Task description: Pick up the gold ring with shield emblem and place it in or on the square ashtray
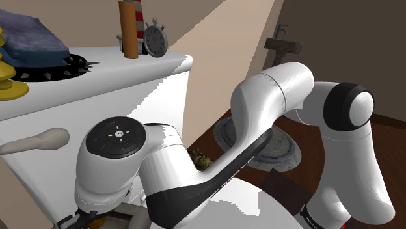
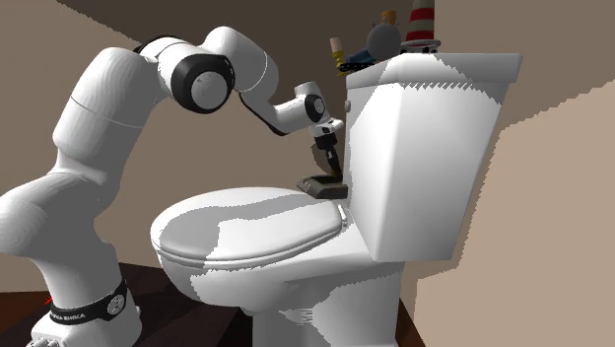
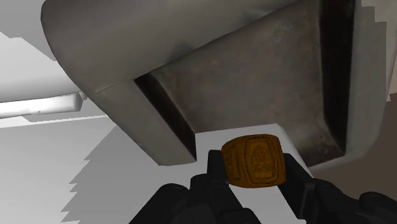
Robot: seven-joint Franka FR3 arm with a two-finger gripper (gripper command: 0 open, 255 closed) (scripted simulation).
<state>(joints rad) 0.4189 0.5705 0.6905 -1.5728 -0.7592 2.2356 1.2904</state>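
My gripper [image 3: 254, 186] is shut on the gold ring [image 3: 253, 161], and its embossed emblem face shows between the black fingers [image 3: 213, 186]. Close beyond the ring lies the square ashtray [image 3: 108, 95], grey with thick walls and a dark brownish hollow. In the second exterior view the gripper [image 2: 329, 166] points down just above the ashtray [image 2: 323, 185], which rests on the toilet lid against the tank. The shoulder view has the hand [image 1: 91, 218] low at its left, under the arm's wrist.
The white toilet lid [image 2: 246, 227] spreads below and the tank [image 2: 424, 148] rises right behind the ashtray. On the tank top stand a stopwatch [image 1: 156, 40], a striped cylinder [image 1: 130, 29] and a blue spiked object [image 1: 32, 36]. A flush handle [image 1: 36, 140] juts out.
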